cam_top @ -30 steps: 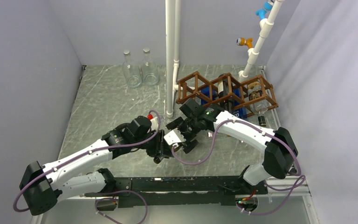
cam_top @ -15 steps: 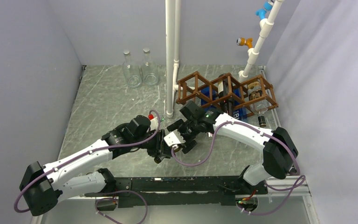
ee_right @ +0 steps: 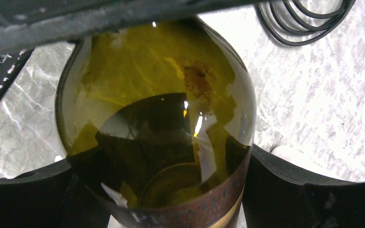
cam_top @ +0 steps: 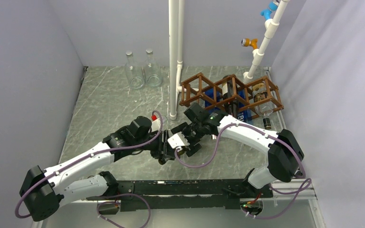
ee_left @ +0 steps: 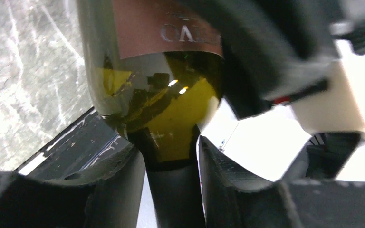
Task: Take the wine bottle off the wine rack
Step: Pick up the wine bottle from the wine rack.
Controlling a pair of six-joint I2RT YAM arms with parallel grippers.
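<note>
While the wine bottle (ee_left: pixel 166 104) hangs well clear of the wine rack (cam_top: pixel 230 92), the left gripper (ee_left: pixel 171 159) is letting go of its neck – the right gripper (ee_right: pixel 166 168) clasps its body.

A grey, marble-veined tabletop (cam_top: pixel 104 118) fills the floor of the booth. Two clear glass bottles (cam_top: pixel 143 72) stand upright side by side near its far edge. A tall white plastic pipe (cam_top: pixel 173 95) rises from the middle of the table. Just right of the pipe, the brown wooden lattice wine rack (cam_top: pixel 245 86) sits by the far right corner. A slanting white pipe (cam_top: pixel 258 59) stands behind the rack.
</note>
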